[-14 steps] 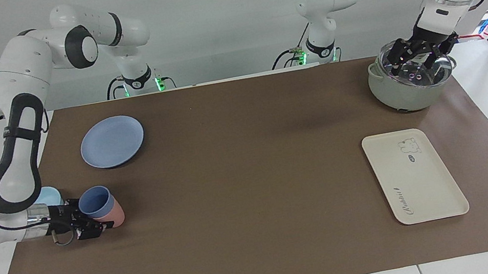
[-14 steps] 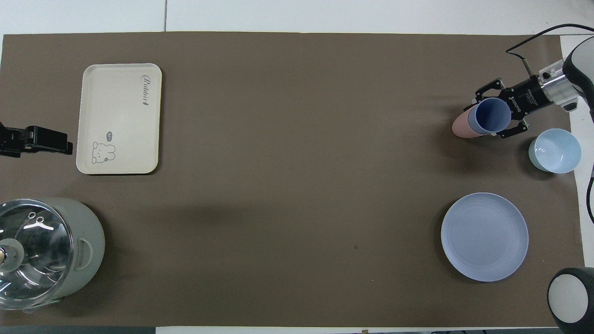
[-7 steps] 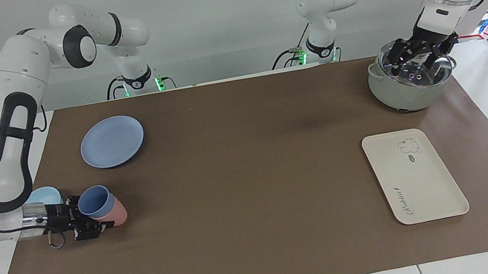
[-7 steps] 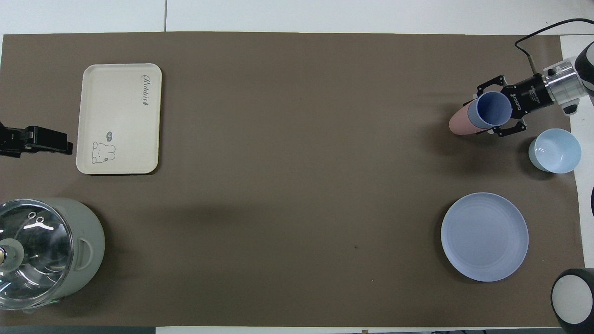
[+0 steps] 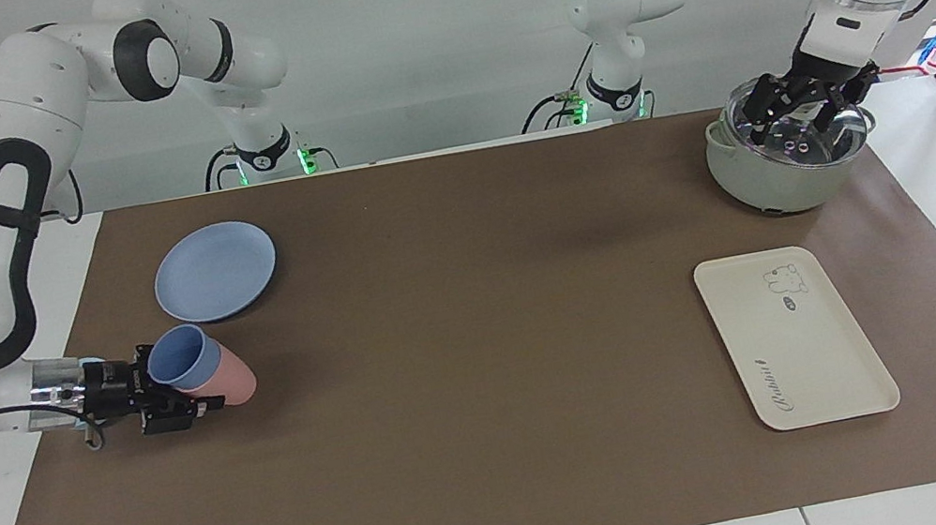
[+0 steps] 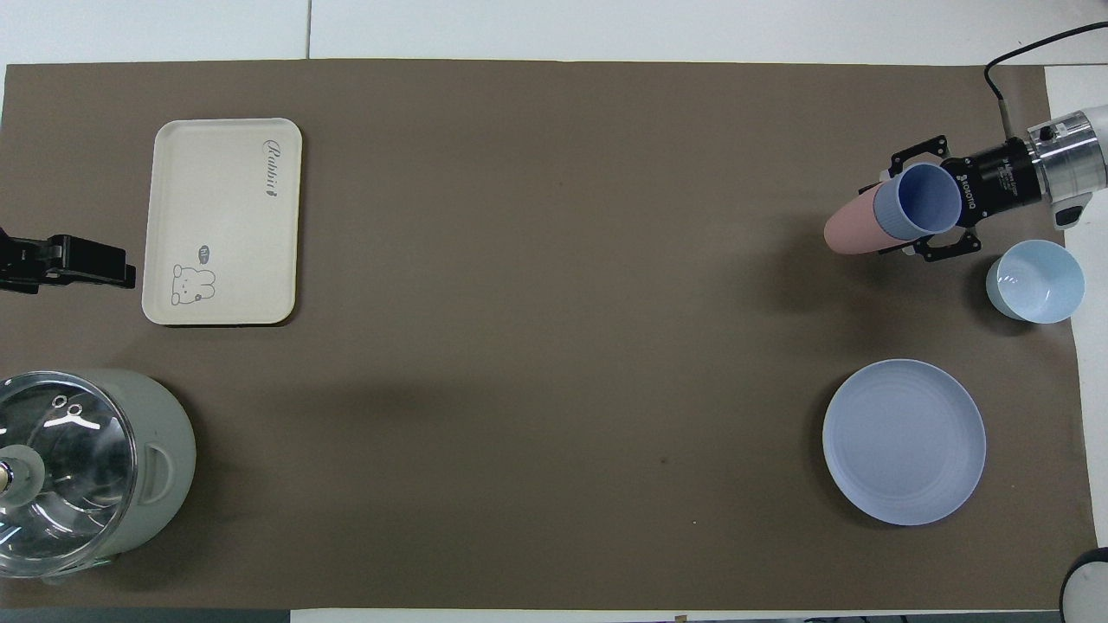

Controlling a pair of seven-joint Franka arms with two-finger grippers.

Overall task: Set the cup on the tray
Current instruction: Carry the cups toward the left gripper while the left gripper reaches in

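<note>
The periwinkle-blue cup (image 5: 178, 357) (image 6: 926, 201) sits nested inside a pink tumbler (image 5: 233, 381) (image 6: 848, 232). My right gripper (image 5: 189, 385) (image 6: 896, 216) is shut on the pair near the rim. It holds them tilted on their side, above the mat at the right arm's end of the table. The cream tray (image 5: 813, 366) (image 6: 173, 225) lies flat at the left arm's end with nothing on it. My left gripper (image 5: 799, 107) hangs beside the tray and waits; it shows in the overhead view.
A light-blue bowl (image 6: 1034, 281) stands by the mat's edge beside the right gripper. A round blue plate (image 5: 215, 271) (image 6: 904, 441) lies nearer to the robots. A grey pot (image 5: 786, 171) (image 6: 160, 459) stands nearer to the robots than the tray. My black left gripper juts in beside the tray.
My right gripper has risen with the nested cups, lifting them off the mat; the pink tumbler's base now points more toward the table's middle. The left arm has not moved.
</note>
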